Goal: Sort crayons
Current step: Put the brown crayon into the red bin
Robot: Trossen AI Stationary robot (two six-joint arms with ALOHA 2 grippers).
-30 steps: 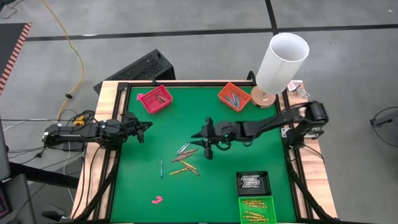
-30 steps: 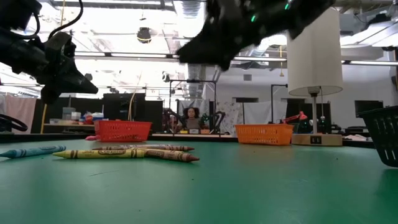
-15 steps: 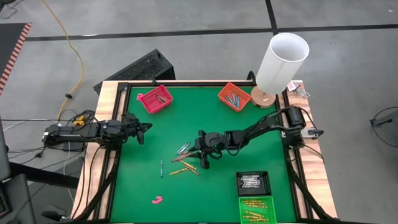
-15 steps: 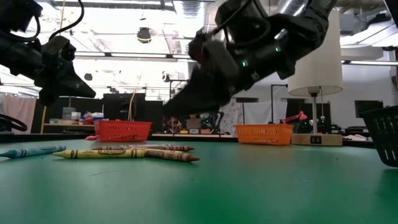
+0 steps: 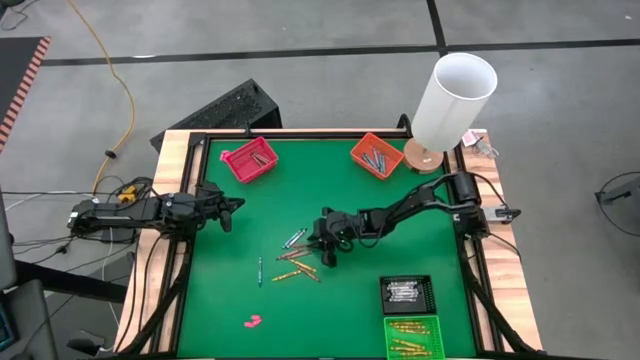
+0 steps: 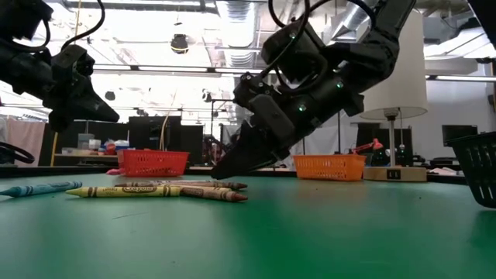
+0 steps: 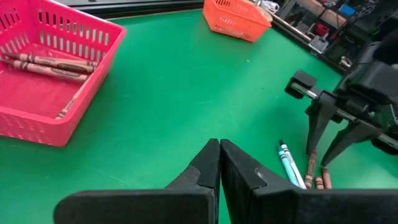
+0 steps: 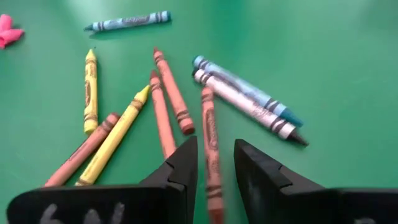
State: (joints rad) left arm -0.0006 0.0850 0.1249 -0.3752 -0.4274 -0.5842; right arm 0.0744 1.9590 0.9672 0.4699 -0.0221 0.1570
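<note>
Right wrist view puts my right gripper [image 8: 214, 168] straddling a reddish-brown wax crayon [image 8: 209, 138], one dark finger on each side, jaws parted and not yet closed on it. That crayon lies in the loose cluster of crayons [image 5: 297, 258] near the middle of the green felt table [image 5: 400, 210], with another reddish one [image 8: 162, 115] just beside it and a blue and a white-grey crayon [image 8: 244, 102] angled off on the other side.

My worry is the neighbour: the sticks lie so near each other that one finger could come down on the next crayon, pinching two or flicking one away. I also judge that a thin round stick could roll out if I close off-centre, or tilt in the grip since I seem to be near its end.

From the low view, the right arm is pitched steeply forward and down, fingertips [image 6: 232, 164] just above the felt at the pile. My left gripper [image 7: 219, 163] waits with fingers pressed together, empty, hovering over the table's left side near the pink plastic basket [image 7: 93, 37].
</note>
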